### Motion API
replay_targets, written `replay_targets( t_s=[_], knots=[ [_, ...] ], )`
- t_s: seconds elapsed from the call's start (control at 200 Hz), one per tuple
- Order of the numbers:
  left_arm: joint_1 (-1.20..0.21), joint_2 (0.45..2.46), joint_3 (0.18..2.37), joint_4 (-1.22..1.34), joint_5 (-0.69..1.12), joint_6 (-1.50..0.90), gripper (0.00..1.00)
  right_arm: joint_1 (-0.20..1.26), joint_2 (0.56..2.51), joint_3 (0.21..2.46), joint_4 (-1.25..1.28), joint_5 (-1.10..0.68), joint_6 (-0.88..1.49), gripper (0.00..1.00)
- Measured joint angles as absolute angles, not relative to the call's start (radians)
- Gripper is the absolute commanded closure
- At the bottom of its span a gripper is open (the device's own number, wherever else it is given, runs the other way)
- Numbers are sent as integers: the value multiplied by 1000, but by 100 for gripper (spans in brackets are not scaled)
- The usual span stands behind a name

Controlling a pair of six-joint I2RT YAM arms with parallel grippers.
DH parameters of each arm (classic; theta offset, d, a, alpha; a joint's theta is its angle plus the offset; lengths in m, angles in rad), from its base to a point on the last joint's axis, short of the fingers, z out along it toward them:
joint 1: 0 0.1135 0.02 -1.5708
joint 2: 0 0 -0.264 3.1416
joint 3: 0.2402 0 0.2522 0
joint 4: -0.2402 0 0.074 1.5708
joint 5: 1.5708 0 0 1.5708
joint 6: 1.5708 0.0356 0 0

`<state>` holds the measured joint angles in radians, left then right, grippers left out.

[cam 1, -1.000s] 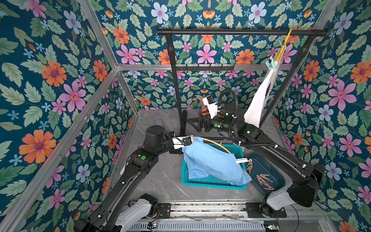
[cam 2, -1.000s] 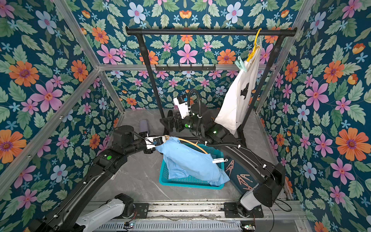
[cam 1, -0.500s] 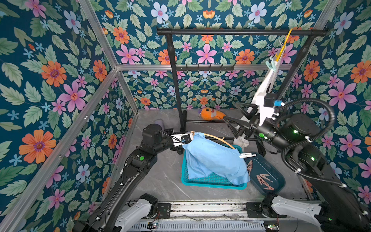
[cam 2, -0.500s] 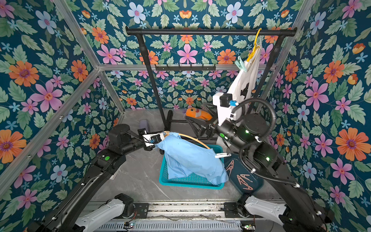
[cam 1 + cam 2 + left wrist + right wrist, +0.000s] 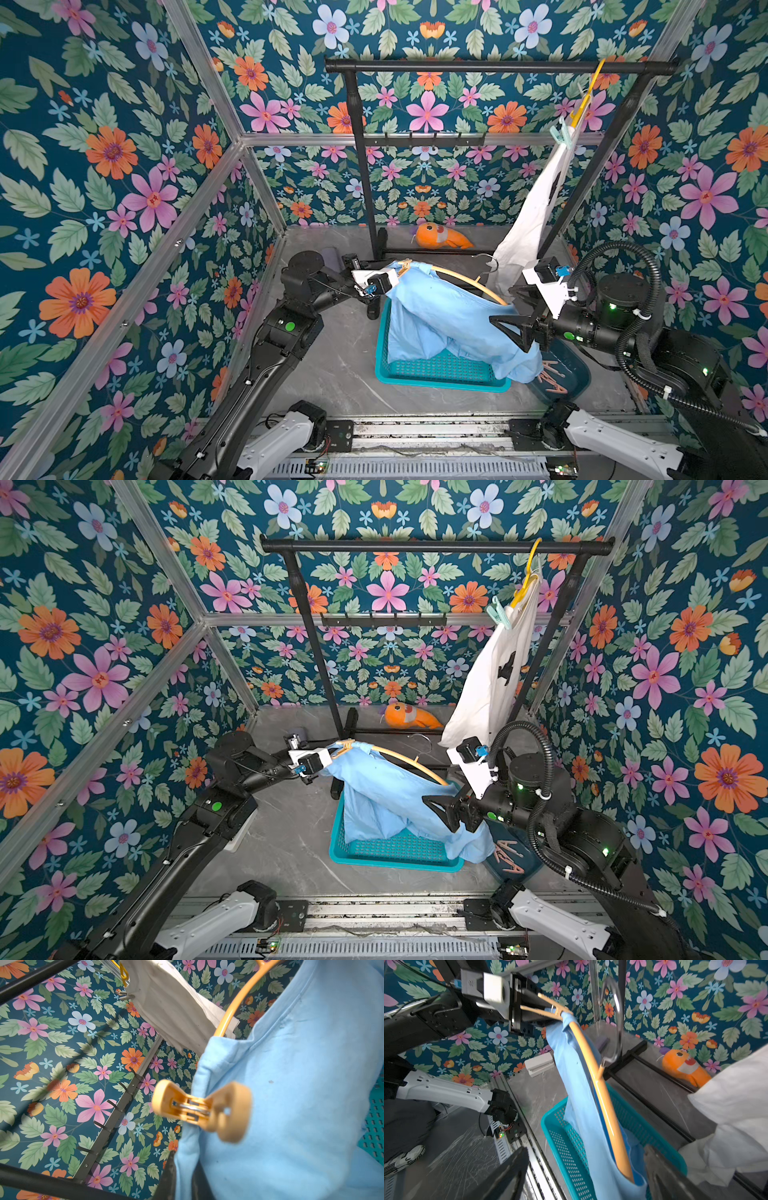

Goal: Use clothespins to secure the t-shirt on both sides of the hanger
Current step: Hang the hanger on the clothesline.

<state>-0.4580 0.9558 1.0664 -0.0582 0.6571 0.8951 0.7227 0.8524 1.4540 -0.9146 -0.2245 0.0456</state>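
One side looks done and one's left, I'd say: the blue t-shirt sits on the orange hanger, slanting over the teal basket mid-frame in both top views. My left gripper is pinched tight on the t-shirt's upper shoulder just left of center, where a cream-yellow clothespin already bites the cloth. My right gripper is spread wide and empty, jaws either side of the t-shirt's other shoulder, and the dark tray at lower right holds the spare clothespins, so probably that's next.
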Motion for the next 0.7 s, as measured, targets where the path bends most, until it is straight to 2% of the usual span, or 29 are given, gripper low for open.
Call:
replay_targets(
  t_s=[0.105,0.26,0.7],
  knots=[
    [-451,956,1069,-30,682,890,100,719,871,1477,-955,-220,43,15],
    [-444,949,1072,1,710,885,100,714,912,1515,-978,-207,39,27],
    [-387,979,1076,115,799,840,100,714,993,1596,-978,-355,10,90]
  ],
)
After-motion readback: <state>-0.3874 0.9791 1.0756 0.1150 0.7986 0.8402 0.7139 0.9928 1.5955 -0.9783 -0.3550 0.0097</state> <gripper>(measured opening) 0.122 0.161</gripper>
